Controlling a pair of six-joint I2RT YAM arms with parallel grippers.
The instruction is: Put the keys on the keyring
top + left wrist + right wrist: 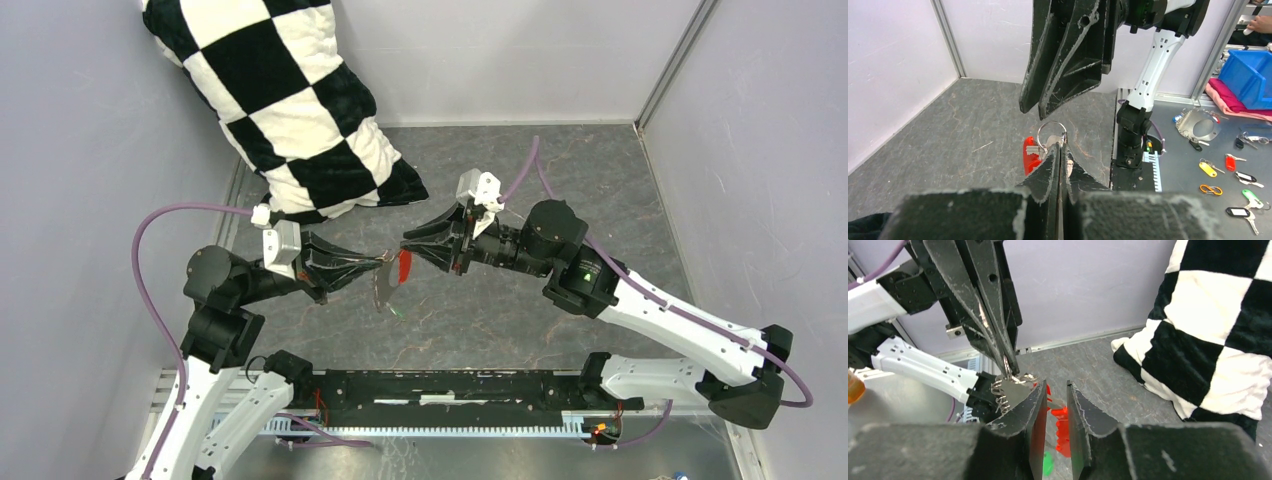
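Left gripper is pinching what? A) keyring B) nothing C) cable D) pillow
A: the left gripper is shut, with the keyring sticking up out of its fingertips in the left wrist view.

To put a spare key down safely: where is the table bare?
Bare: the table in its far right corner, and the strip between the keyring and the base rail. Crowded: the centre, around the keyring; the pillow fills far left.
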